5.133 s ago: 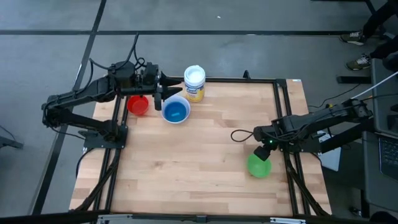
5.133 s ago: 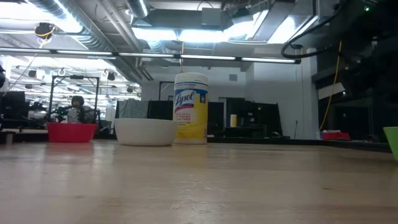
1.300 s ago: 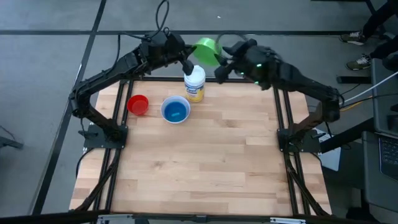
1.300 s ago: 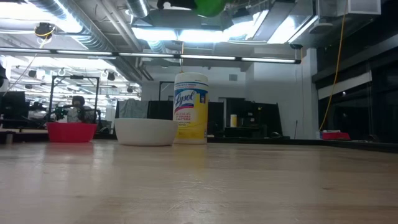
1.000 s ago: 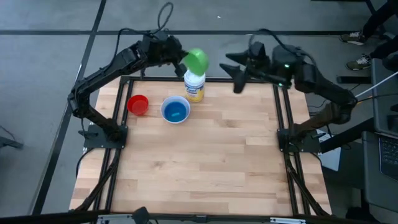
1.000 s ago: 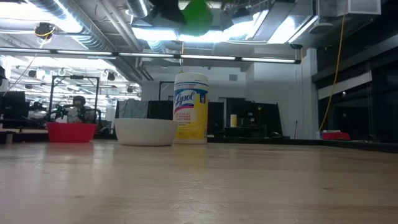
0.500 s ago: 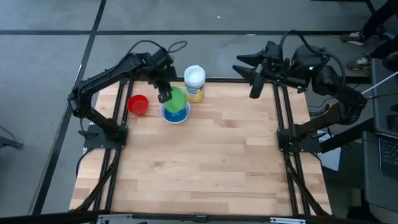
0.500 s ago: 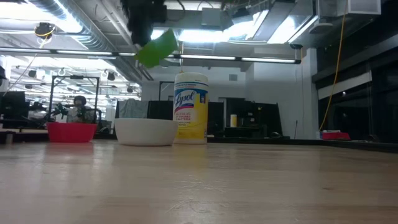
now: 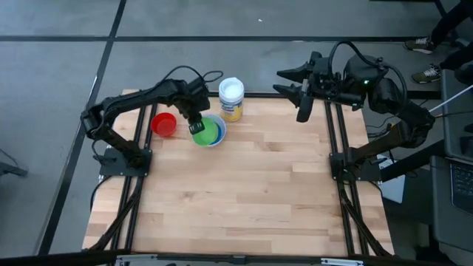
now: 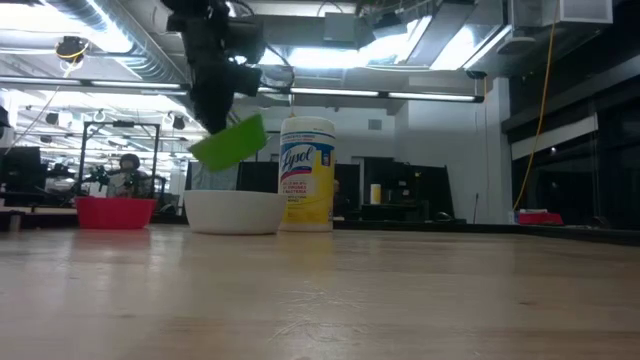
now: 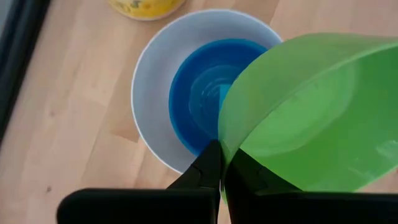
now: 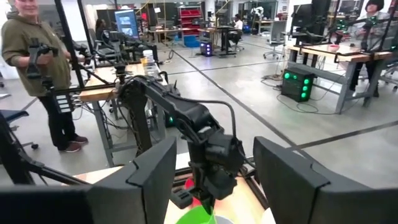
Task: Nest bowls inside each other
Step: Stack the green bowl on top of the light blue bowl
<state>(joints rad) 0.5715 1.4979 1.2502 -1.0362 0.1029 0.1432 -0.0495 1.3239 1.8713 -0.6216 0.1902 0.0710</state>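
High view, step in hand: I have the left gripper pinching the rim of the green bowl over the white bowl, which sits beside the yellow jar. To do this well I would level the green bowl and centre it before letting go.
High view, the rest: the red bowl stands just beside the white one, apart from it, and is not yet nested. The right gripper waits at the table's far right corner, fingers spread and empty.
Low view: the green bowl hangs tilted, clear above the white bowl, with the left gripper on its upper edge. I judge it needs a straight drop, no sideways drift toward the jar.
Left wrist view: the fingers are pressed together on the rim of the green bowl. Below lies the teal-blue bowl already inside the white bowl; the green bowl overlaps them off-centre.
Right wrist view: its own fingers stand wide apart; the left arm shows far off, the green bowl under it.
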